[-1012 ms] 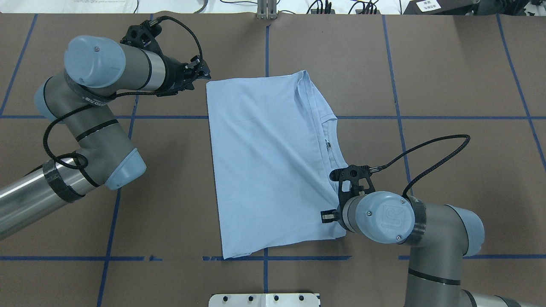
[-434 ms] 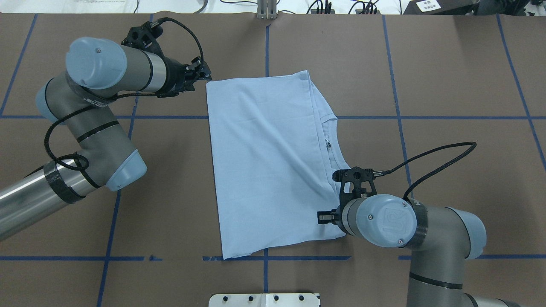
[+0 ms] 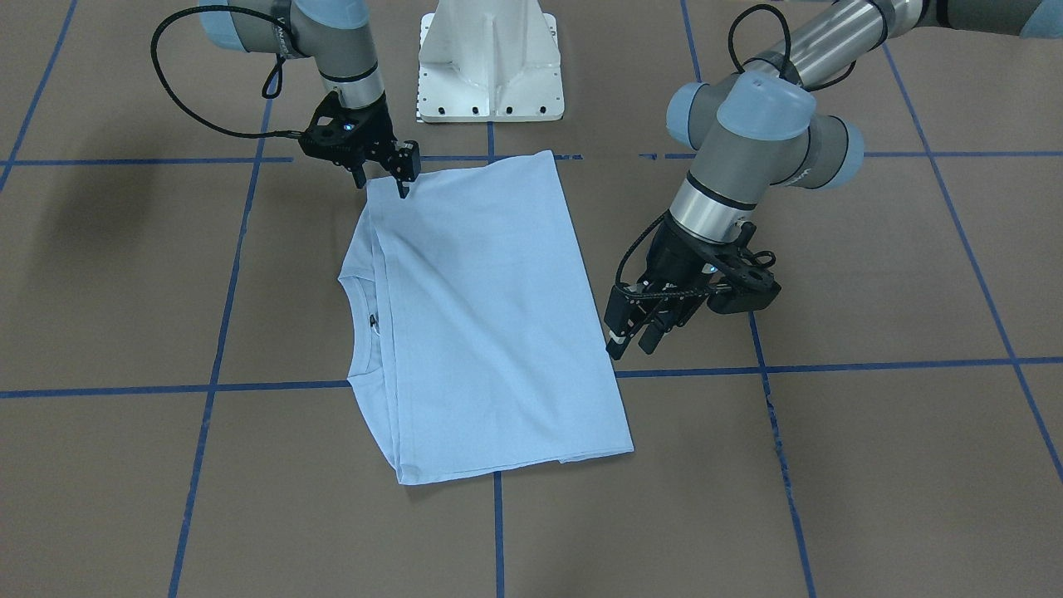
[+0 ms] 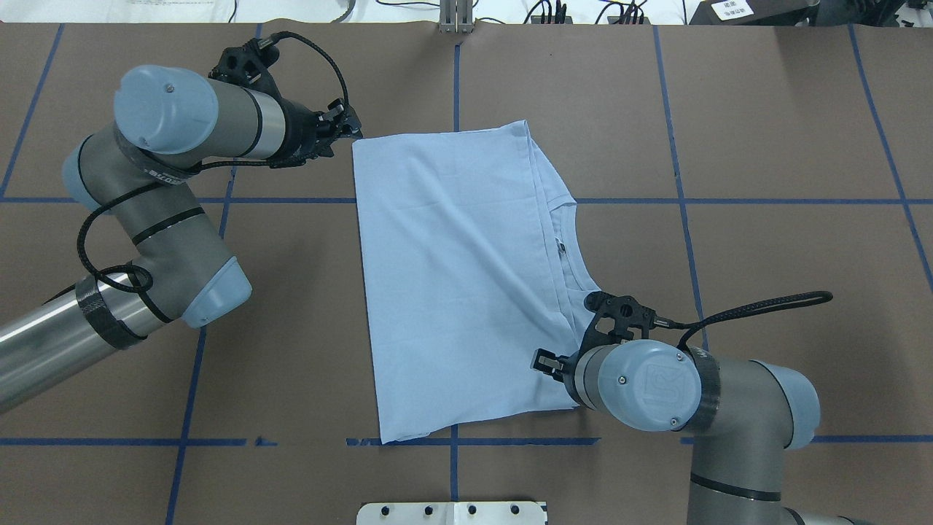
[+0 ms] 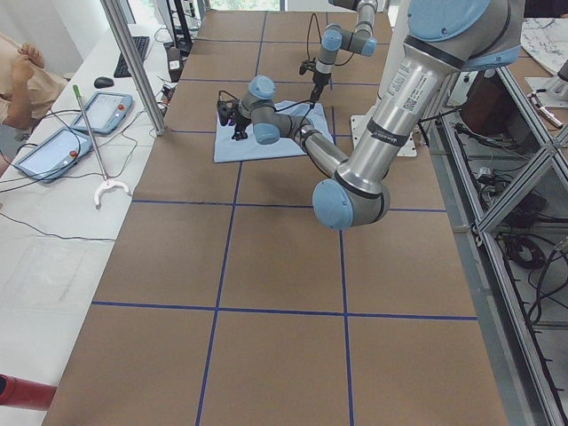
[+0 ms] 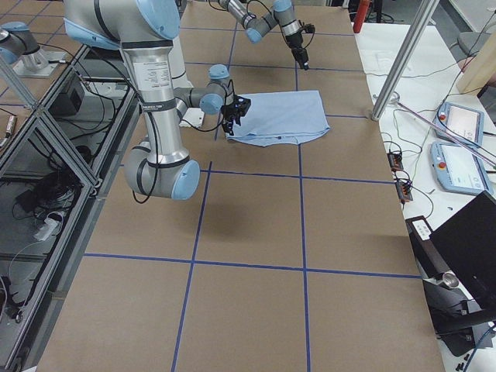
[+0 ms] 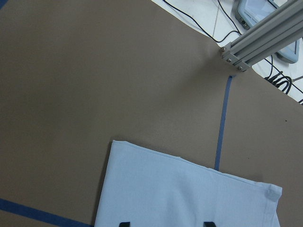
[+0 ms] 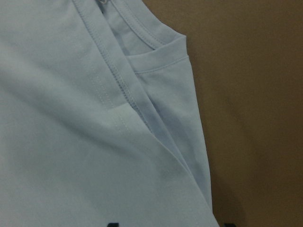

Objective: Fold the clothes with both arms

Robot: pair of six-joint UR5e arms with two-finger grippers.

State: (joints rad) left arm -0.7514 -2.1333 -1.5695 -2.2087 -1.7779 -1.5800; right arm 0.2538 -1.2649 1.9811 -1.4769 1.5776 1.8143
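The pale blue T-shirt (image 4: pixel 452 277) lies folded flat on the brown table, its round neck (image 4: pixel 565 251) toward my right arm. My left gripper (image 4: pixel 346 131) hovers just off the shirt's far left corner, open, with nothing between its fingers (image 3: pixel 631 336); its wrist view shows that corner of the shirt (image 7: pixel 180 194) below the spread fingertips. My right gripper (image 3: pixel 386 178) stands open over the shirt's near corner by the shoulder fold (image 8: pixel 156 109). In the overhead view its wrist hides most of it.
The white pedestal base (image 3: pixel 490 66) stands at the robot's edge of the table. Blue tape lines (image 4: pixel 678 200) cross the brown surface. An aluminium post (image 7: pixel 260 38) and tablets (image 5: pixel 102 111) sit past the far edge, where a person (image 5: pixel 18 80) is seated.
My right wrist has shifted a little left and toward the robot over the shirt's corner and turned slightly, its cable swinging lower. My left gripper has barely moved. The shirt lies as before.
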